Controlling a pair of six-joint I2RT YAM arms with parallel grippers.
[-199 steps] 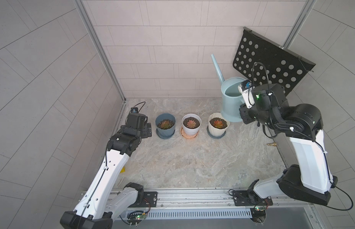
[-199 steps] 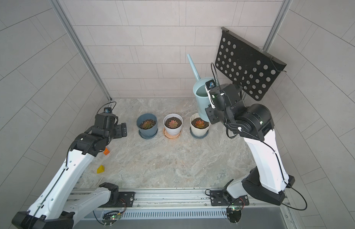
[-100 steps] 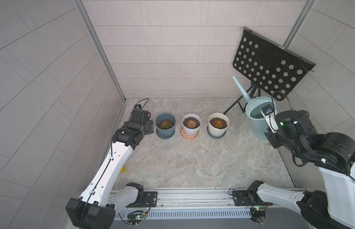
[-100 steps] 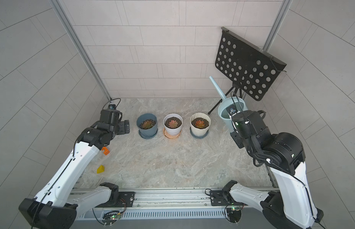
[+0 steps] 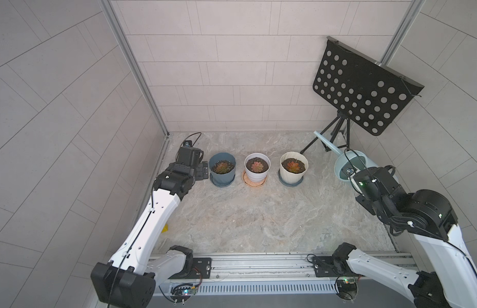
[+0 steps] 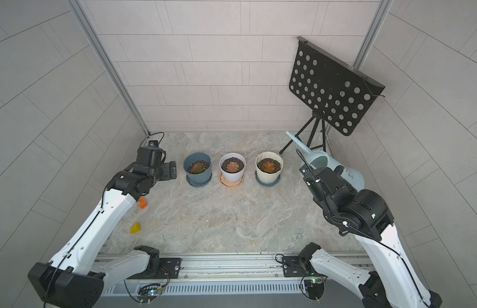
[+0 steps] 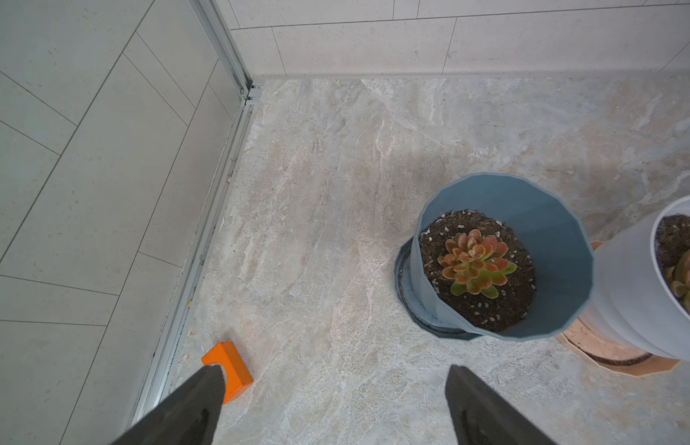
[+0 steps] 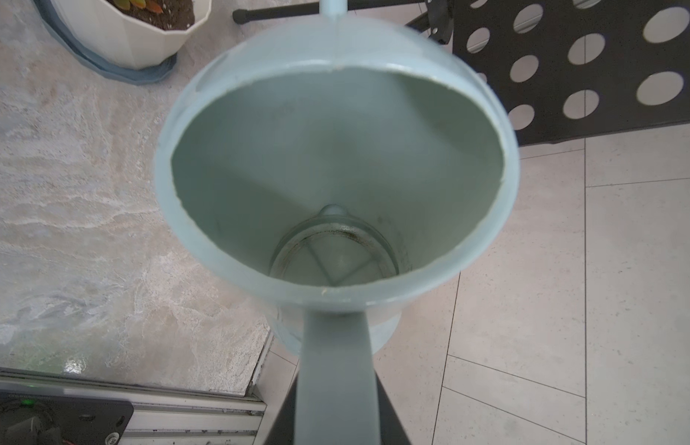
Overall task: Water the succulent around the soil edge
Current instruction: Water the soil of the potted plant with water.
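Three potted succulents stand in a row at the back: one in a blue pot (image 5: 222,168), one in a white pot (image 5: 257,166), one in a cream pot (image 5: 293,166). The pale blue watering can (image 5: 348,166) is at the right wall, well right of the cream pot, spout pointing back left. My right gripper (image 8: 337,418) is shut on the can's handle (image 8: 335,362), and a little water lies in the can's bottom (image 8: 335,258). My left gripper (image 7: 334,371) is open with nothing in it, just left of the blue pot (image 7: 501,254).
A black perforated music stand (image 5: 362,90) on a tripod stands at the back right, behind the can. An orange block (image 6: 142,202) and a yellow wedge (image 6: 135,228) lie by the left wall. A metal rail (image 5: 258,262) runs along the front edge.
My right arm has carried the watering can from beside the cream pot out to the right wall and lower. My left gripper has edged closer to the blue pot.
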